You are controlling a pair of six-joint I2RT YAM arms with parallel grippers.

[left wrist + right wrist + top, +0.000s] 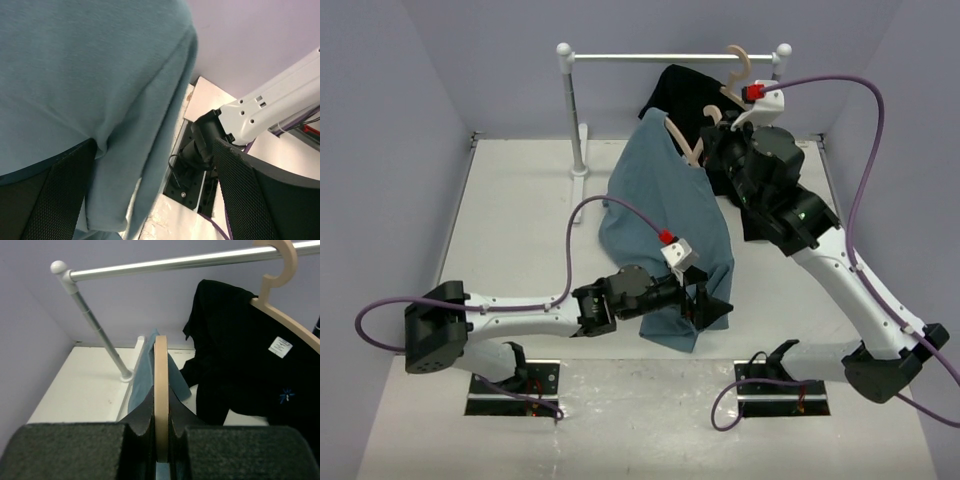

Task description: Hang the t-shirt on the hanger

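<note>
We saw a white table (pixel 520 250) boxed in by pale lavender walls (pixel 500 60), its near edge scuffed and shiny around the arm bases. At the far side stood a chrome clothes rail (pixel 670 57) on a white post. A black shirt (pixel 230 355) with a small white label (pixel 280 346) hung at the rail's right end on its own wooden hanger (pixel 290 322).

The slate-blue t-shirt (pixel 660 200) hung in the air above the middle of the table, running from its far collar end to its near hem. The pale wooden hanger (pixel 688 140) sat at the collar end, just left of the black shirt, and blue cloth showed against the wood in the right wrist view.

The right gripper (pixel 713 150) was clamped on the hanger's thin edge. The left gripper (pixel 705 305) sat at the shirt's near hem with its fingers spread wide. Cloth hung down between them and against one pad.
</note>
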